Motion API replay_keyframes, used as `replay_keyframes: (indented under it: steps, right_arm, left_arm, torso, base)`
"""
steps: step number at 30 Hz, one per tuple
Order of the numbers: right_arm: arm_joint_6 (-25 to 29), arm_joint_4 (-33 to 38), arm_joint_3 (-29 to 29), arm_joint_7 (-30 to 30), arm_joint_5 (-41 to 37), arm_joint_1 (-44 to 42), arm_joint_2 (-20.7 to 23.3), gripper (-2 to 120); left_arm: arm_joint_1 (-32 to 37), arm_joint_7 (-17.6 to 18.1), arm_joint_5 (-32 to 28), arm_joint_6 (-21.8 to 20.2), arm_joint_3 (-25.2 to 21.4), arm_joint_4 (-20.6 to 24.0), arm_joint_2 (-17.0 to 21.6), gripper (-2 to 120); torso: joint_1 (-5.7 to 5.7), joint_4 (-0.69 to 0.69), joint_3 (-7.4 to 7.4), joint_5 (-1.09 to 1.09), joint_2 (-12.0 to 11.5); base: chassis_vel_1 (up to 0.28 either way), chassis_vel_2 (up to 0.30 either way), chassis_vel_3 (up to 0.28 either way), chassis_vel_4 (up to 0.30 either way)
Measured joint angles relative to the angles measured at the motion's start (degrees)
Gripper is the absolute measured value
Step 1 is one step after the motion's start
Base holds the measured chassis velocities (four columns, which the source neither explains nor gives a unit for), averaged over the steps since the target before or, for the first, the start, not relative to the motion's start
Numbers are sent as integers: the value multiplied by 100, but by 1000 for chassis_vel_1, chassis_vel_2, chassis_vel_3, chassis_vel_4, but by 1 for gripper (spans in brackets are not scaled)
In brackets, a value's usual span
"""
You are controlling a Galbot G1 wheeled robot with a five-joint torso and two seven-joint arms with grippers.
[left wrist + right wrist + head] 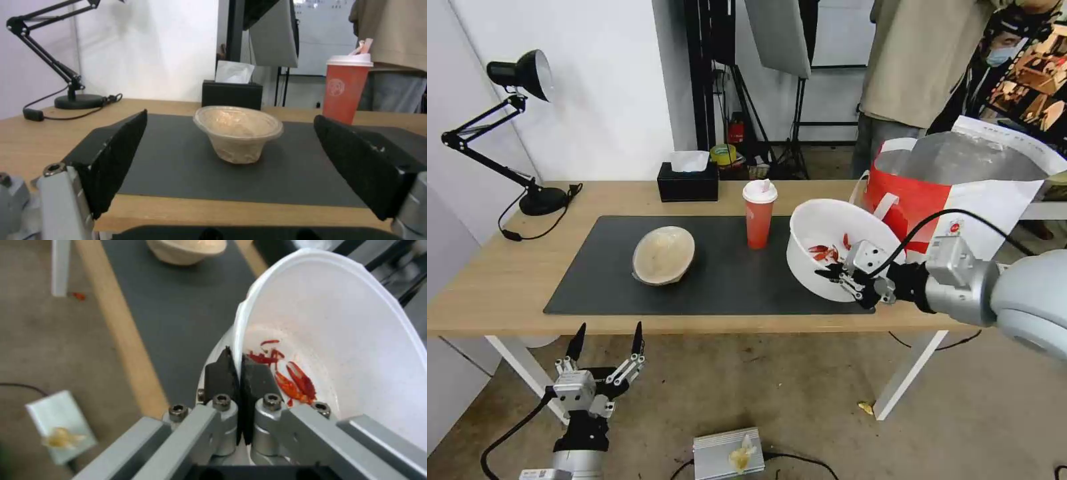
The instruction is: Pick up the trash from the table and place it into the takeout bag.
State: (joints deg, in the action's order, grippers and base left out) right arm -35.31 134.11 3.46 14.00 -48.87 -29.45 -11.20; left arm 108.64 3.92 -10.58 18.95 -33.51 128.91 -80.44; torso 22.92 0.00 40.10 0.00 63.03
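The right gripper (835,273) pinches the white bowl's (827,233) rim, holding it tilted above the mat (720,280), the bag (960,193) at its 2 o'clock. The left gripper (606,341) hangs spread wide above table height, at the front edge.

No wording can be read anywhere. The red cup (345,90) carries a faint round emblem, and the takeout bag (954,193) a small round logo, both illegible.
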Motion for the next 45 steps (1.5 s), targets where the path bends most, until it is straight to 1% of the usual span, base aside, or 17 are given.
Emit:
replay_keyframes:
  steps: [2, 3, 6, 7, 10, 16, 20, 24, 29, 31, 33, 37, 45]
  right_arm:
    - [236, 89, -242, 209, 328, -18, 207, 0]
    - [236, 89, -242, 209, 328, -18, 207, 0]
    - [566, 196, -630, 360, 644, -63, 477, 0]
    - [566, 196, -630, 360, 644, -63, 477, 0]
    - [809, 248, -1063, 379, 698, -107, 644, 0]
    - [923, 167, -1390, 383, 659, -124, 730, 0]
    - [958, -7, -1622, 382, 608, -136, 769, 0]
    - [979, -336, -1958, 392, 529, -136, 813, 0]
    - [995, -548, -2134, 418, 510, -128, 826, 0]
    - [1023, -799, -2234, 457, 528, -122, 835, 0]
    - [1035, -856, -2240, 462, 543, -121, 835, 0]
    - [1130, -1251, -2264, 470, 809, -101, 748, 0]
    - [1238, -1769, -2253, 494, 1171, -99, 610, 0]
  left_arm:
    - [5, 0, -2, 18, -1, -36, 16, 100]
    - [5, 0, -2, 18, -1, -36, 16, 100]
    - [-5, 0, -2, 55, 22, -108, 22, 100]
    - [-5, 0, -2, 55, 22, -108, 22, 100]
    - [-4, 0, -1, 62, 53, -117, 29, 100]
    - [-8, 0, 0, 60, 71, -115, 50, 100]
    - [-8, 0, -1, 49, 69, -105, 87, 100]
    - [-14, 0, -6, 41, 60, -95, 127, 100]
    - [-27, 0, -9, 35, 61, -96, 135, 100]
    - [-32, 0, -9, 30, 67, -110, 135, 100]
    - [-32, 0, -9, 29, 68, -118, 137, 100]
    - [-32, -8, -7, 29, 79, -165, 158, 100]
    - [-51, -14, -5, 28, 85, -193, 165, 100]
  torso:
    - [0, 0, 0, 0, 0]
    - [0, 0, 0, 0, 0]
    - [0, 0, 0, 0, 0]
    - [0, 0, 0, 0, 0]
    - [0, 0, 0, 0, 0]
    - [0, 0, 0, 0, 0]
    - [0, 0, 0, 0, 0]
    - [0, 0, 0, 0, 0]
    - [0, 0, 0, 0, 0]
    - [0, 0, 0, 1, 0]
    - [0, 0, 0, 1, 0]
    - [0, 0, 0, 1, 0]
    - [0, 0, 0, 0, 0]
  base:
    - [0, 0, 0, 0]
    - [0, 0, 0, 0]
    - [0, 0, 0, 0]
    - [0, 0, 0, 0]
    - [0, 0, 0, 0]
    - [0, 0, 0, 0]
    - [0, 0, 0, 0]
    - [0, 0, 0, 0]
    - [0, 0, 0, 0]
    - [0, 0, 0, 0]
    - [0, 0, 0, 0]
    - [0, 0, 0, 0]
    - [0, 0, 0, 0]
